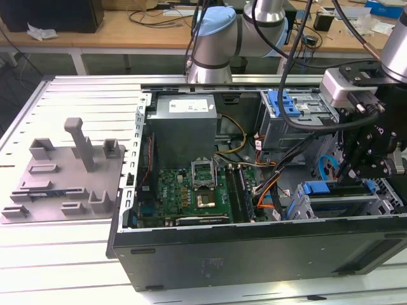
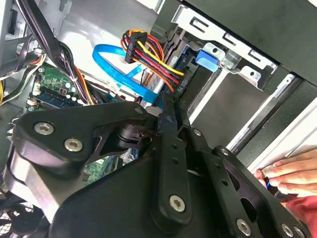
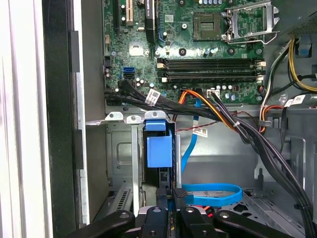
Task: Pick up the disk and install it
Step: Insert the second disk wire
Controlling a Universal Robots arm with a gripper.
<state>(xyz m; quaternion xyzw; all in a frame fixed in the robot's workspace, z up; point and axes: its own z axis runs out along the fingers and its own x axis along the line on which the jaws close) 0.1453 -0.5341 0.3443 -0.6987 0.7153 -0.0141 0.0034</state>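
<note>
The disk (image 3: 158, 148) stands on edge in a slot of the grey drive cage (image 3: 121, 148), its blue carrier bracket facing the first wrist view. In the exterior view its blue bracket (image 1: 317, 189) sits in the cage (image 1: 299, 206) at the case's front right corner. My gripper (image 1: 348, 170) hangs right over that cage. Its two black fingers (image 3: 179, 194) are drawn close together on the disk's near edge. In the second wrist view the gripper (image 2: 167, 106) tapers to a narrow tip beside the blue data cable (image 2: 119, 67).
An open computer case (image 1: 191, 248) lies on the slatted table. Inside are the motherboard (image 1: 191, 190), a grey power-supply box (image 1: 184, 124) and cable bundles (image 3: 223, 119) near the cage. A grey fixture (image 1: 63, 178) sits at the exterior view's left. A person's hand (image 2: 287, 173) rests by the case edge.
</note>
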